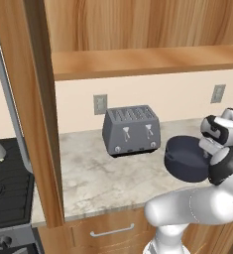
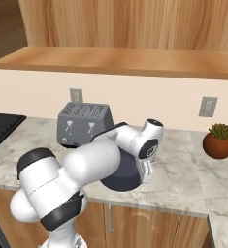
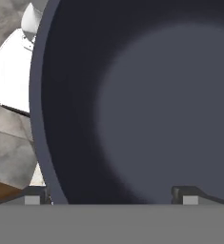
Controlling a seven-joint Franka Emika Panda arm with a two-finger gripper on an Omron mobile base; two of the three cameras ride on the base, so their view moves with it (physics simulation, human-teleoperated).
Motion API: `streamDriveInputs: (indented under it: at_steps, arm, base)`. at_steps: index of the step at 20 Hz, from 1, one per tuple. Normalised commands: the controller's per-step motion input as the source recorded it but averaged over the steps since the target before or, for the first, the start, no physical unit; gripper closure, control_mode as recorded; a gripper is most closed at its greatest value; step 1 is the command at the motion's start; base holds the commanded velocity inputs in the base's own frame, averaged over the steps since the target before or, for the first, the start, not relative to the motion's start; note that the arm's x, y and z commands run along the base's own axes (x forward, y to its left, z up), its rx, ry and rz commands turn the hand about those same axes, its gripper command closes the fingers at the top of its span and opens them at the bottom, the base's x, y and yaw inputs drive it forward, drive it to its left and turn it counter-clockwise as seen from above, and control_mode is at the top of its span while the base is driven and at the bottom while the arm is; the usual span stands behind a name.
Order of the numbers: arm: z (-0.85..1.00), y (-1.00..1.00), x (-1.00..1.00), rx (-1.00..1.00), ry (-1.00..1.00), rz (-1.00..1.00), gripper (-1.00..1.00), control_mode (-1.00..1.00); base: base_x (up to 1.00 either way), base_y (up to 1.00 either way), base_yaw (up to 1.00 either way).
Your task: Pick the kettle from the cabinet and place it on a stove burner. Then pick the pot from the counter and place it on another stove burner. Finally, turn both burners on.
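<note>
End effector (image 3: 111, 195) over wide dark blue-grey pot (image 3: 142, 95)
Fingers spread wide astride the pot's rim, one inside, one outside; pot sits on marbled table (image 1: 98, 178) beside boxy grey toaster (image 1: 131, 130).

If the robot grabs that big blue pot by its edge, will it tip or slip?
The pot looks wide and flat-bottomed, so it probably won't roll. It is empty and looks stiff. Held by one wall, with the open gripper straddling the rim, it may tilt. Its smooth wall might slip.

Even, soft rendered light, faint shadows, no glare; the wide dark blue-grey matte pot (image 3: 147, 95) looks slightly blurred close up.
</note>
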Motion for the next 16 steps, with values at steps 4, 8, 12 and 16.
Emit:
streamDriveInputs:
  at_steps: [4, 8, 12, 16]
  arm:
    - [-0.04, 0.00, 0.00, 0.00, 0.00, 0.00, 1.00, -1.00]
    - [0.00, 0.00, 0.00, 0.00, 0.00, 0.00, 1.00, -1.00]
    - [0.00, 0.00, 0.00, 0.00, 0.00, 0.00, 1.00, -1.00]
    - [0.00, 0.00, -0.01, 0.00, 0.00, 0.00, 1.00, -1.00]
  base:
    - [0.00, 0.00, 0.00]
    - [0.00, 0.00, 0.00]
    - [0.00, 0.00, 0.00]
    - [0.00, 0.00, 0.00]
